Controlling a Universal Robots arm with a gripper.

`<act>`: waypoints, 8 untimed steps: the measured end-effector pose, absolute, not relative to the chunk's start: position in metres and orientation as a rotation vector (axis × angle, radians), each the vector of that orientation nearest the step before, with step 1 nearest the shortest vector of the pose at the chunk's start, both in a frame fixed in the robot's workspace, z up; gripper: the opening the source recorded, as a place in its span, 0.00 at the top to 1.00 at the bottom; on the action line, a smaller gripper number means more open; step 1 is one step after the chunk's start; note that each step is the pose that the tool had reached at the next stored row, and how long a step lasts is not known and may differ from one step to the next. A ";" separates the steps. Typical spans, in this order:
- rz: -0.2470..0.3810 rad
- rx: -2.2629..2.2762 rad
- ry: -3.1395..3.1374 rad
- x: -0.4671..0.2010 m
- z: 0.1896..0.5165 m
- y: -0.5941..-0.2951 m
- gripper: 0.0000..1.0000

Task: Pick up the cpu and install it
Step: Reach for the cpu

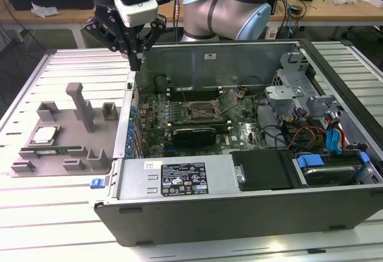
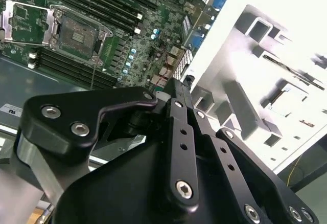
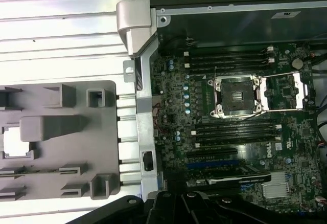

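**Inspection: cpu in its tray, my jaws closed and empty**

Exterior view. My gripper [image 1: 136, 64] hangs in the upper left of the frame, above the wall of the open computer case [image 1: 239, 208] that faces the tray. The jaws are drawn together to a point with nothing between them. The cpu [image 1: 45, 135] lies flat in the grey tray [image 1: 66, 131] at the exterior view's left, low in the frame and well apart from me. A green memory stick [image 1: 51, 151] lies just beside it, nearer the camera. The motherboard socket [image 1: 200, 113] sits mid-frame inside the case, its frame open and its bed bare.

Second wrist view. My linkage bars stand close in, and the fingers [image 2: 179, 93] meet with no gap and no load. The open socket [image 2: 76, 32] is visible beyond them. The tray side is glared white, so I cannot make out the chip there.

First wrist view. The socket [image 3: 236, 97] is open and unoccupied. The tray's square pocket [image 3: 15, 141] reads bright, and its surface detail is lost.

Handling assessment. I judge the cpu light, rigid and thin, with a slick metal lid. The underside contacts are likely delicate. I would grip two opposite edges of the rim, squarely and with modest force, and keep it level. The upright blocks close around it leave little room for my fingers.
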State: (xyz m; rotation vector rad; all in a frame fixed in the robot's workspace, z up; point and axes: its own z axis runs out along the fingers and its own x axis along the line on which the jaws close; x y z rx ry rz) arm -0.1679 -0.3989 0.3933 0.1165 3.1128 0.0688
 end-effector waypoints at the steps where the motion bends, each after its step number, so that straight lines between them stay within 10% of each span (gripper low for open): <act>1: 0.069 0.117 3.113 -0.170 0.393 -0.399 0.89; 8: 0.069 0.116 3.112 -0.183 0.393 -0.399 0.89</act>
